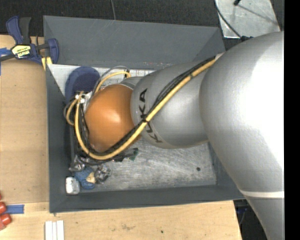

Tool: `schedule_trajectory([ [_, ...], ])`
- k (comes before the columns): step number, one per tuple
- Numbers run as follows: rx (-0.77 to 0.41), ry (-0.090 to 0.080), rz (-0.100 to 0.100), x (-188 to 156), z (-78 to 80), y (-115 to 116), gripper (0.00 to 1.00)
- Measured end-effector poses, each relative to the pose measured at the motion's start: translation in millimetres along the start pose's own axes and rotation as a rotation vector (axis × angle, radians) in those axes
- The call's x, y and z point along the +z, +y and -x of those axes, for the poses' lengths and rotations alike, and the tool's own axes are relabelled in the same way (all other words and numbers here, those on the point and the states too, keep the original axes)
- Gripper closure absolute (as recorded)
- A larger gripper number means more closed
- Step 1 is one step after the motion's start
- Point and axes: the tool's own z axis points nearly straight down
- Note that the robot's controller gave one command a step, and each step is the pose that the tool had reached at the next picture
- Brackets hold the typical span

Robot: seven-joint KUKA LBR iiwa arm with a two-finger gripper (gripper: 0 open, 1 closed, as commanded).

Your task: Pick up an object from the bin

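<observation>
Because the arm [190, 109] reached in from the right and its orange wrist cover [107, 116] lay over the left half of the bin [140, 39], we saw of the pincer [81, 156] only a dark mass under the cover's lower left edge. Whether it was released or clenched we could not tell. Yellow cables [77, 129] looped round the cover and hid more of that side.

Just below the pincer, in the bin's near left corner, lay a small heap [87, 178]. It held a white block [71, 185] nearest the corner, a blue piece [82, 177], a tan piece [90, 182] and grey metal bits [103, 172], all too small and tangled for us to identify. We could not tell whether the pincer touched any of them.

A green scrap [134, 154] showed at the cover's lower edge. A dark blue rounded thing [82, 79] lay by the far left wall, partly behind the cover.

The bin's grey floor [180, 169] looked scuffed and speckled below the arm. Beyond the far wall we saw dark ground.
</observation>
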Motion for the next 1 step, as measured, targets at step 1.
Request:
schedule_trajectory([
  [1,-0.024,0.004,0.009,-162.9,3.8,-11.2,1.00],
])
